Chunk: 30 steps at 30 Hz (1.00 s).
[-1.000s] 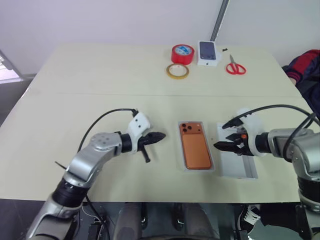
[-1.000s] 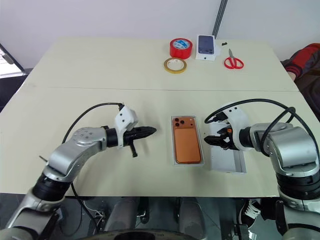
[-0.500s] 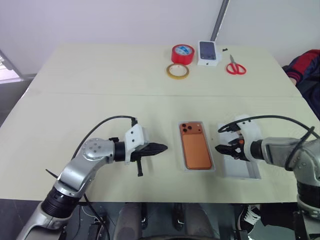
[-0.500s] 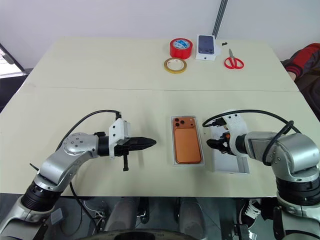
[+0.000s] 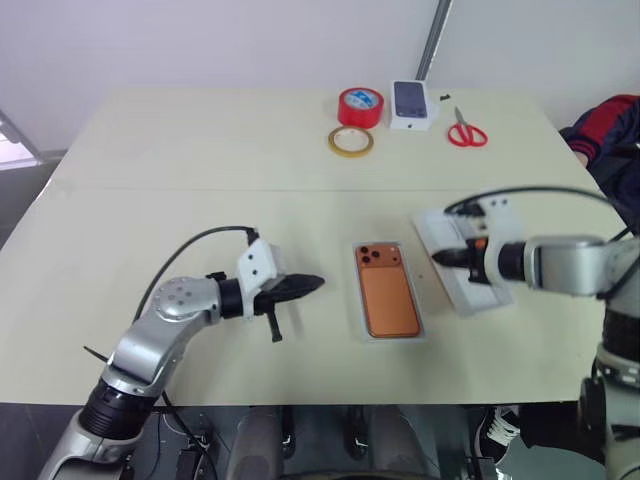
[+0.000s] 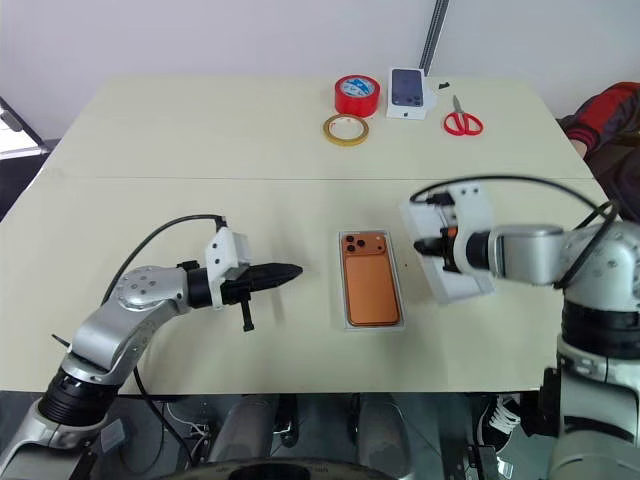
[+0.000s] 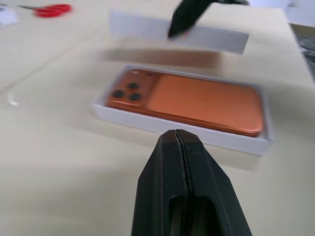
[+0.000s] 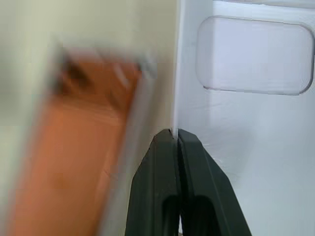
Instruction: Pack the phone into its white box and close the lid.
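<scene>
Since a second ago the right gripper [image 5: 437,258] has changed most: then it hung open over the lid [image 5: 462,262], which lay flat on the table [image 5: 200,150] to the right of the white box [image 5: 357,315]; now its two fingers are pinched together on the lid's near-left wall, and the lid is raised off the table and tilted, its hollow inside facing up. The left gripper [image 5: 318,283] has barely shifted — its fingers are pressed together on nothing, pointing right toward the box from the near left, well apart from it. The phone [image 5: 388,290] and the box have not moved.

Counted, left to right: two grippers, one on each side of the box. One phone, orange, lying back-up inside the one white box at near centre, its dark lenses at the far left corner. One lid, held just right of the box and clear of it — the left wrist view shows it lifted above the table beyond the phone [image 7: 184,100]. On the far edge, two tape rolls: a red one [image 5: 363,104] and, nearer, a yellowish one [image 5: 351,141]. Right of them one small white box printed with a dark phone [image 5: 412,103], then one pair of red-handled scissors [image 5: 464,131].
</scene>
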Tool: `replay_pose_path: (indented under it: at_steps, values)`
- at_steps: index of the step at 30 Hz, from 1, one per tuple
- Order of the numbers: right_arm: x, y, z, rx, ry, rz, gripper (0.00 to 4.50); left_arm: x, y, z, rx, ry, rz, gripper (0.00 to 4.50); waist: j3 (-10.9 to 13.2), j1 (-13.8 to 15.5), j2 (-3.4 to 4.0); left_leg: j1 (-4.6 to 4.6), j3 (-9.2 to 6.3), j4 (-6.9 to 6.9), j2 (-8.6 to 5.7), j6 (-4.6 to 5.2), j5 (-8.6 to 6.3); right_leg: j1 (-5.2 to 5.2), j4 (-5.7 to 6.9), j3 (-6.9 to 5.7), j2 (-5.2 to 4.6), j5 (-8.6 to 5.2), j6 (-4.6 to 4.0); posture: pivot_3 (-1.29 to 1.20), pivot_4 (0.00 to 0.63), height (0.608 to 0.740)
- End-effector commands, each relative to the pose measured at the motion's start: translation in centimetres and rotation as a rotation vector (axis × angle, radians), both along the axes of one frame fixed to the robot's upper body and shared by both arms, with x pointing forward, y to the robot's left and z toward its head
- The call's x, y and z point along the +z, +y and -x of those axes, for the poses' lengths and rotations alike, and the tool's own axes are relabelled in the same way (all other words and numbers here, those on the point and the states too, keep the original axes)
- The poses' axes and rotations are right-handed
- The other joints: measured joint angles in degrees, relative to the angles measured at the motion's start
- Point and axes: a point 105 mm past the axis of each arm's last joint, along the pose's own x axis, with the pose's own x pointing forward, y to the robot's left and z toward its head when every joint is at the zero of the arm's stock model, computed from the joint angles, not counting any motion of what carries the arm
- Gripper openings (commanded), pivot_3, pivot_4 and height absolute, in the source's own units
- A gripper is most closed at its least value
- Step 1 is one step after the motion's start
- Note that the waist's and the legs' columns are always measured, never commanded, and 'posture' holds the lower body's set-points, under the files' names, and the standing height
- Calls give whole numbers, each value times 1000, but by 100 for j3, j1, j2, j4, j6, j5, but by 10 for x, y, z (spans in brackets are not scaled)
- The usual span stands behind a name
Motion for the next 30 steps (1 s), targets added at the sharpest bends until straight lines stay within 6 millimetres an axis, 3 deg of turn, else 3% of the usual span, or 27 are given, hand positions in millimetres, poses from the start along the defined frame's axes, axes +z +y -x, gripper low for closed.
replay_pose_path:
  at_steps: [1,3,6,9,11,14,19,22,28,29,30]
  values:
    - [47,41,7,157,-95,-309,39,11,23,-14,115,-28,37,0,0,9,-1,0,-3,-1,2,0,0,2,0,-3,3,-1,3,0,150,736]
    - [57,67,13,229,-92,-440,39,11,31,-18,149,-33,36,0,0,16,-1,0,-9,-3,4,0,0,6,1,-11,6,-4,10,0,150,736]
    - [56,109,22,316,-78,-587,39,13,40,-23,188,-43,32,0,0,-1,0,0,-9,-2,6,0,0,6,6,-11,8,5,25,0,150,736]
    - [42,146,32,303,7,-742,39,15,44,-26,201,-53,26,0,-1,9,1,0,-9,0,9,0,1,5,12,-12,7,7,27,0,150,736]
    - [28,159,38,260,79,-782,39,16,42,-25,188,-58,20,0,1,34,5,-2,-12,0,9,0,1,4,12,-14,6,7,28,0,150,736]
    - [-1,161,44,171,184,-783,39,16,33,-17,136,-50,23,0,1,45,5,-15,-11,6,-1,-2,2,3,8,-14,-5,5,24,0,150,736]
    - [-30,143,45,112,249,-721,39,10,21,-4,57,-1,28,0,0,15,7,-21,-9,15,-5,-2,1,2,-3,-13,-12,0,2,0,150,736]
    - [-33,128,39,84,238,-696,1010,3,13,2,9,30,16,0,-1,-3,11,-18,-12,6,1,-2,1,-1,0,-14,-6,-1,3,0,150,736]
    - [-5,105,37,215,94,-577,4155,-6,-15,3,-75,50,5,0,10,21,29,-16,-13,5,2,-2,2,-1,3,-16,-4,-1,3,0,150,736]
    - [-1,96,36,228,70,-516,4436,-6,-21,1,-85,48,5,0,10,33,30,-17,-13,7,0,-2,2,-1,2,-15,-5,-1,3,0,150,736]
    - [2,90,35,237,57,-472,4436,-7,-26,0,-92,48,6,0,10,39,30,-17,-13,9,-1,-2,2,0,1,-15,-5,-1,3,0,150,736]
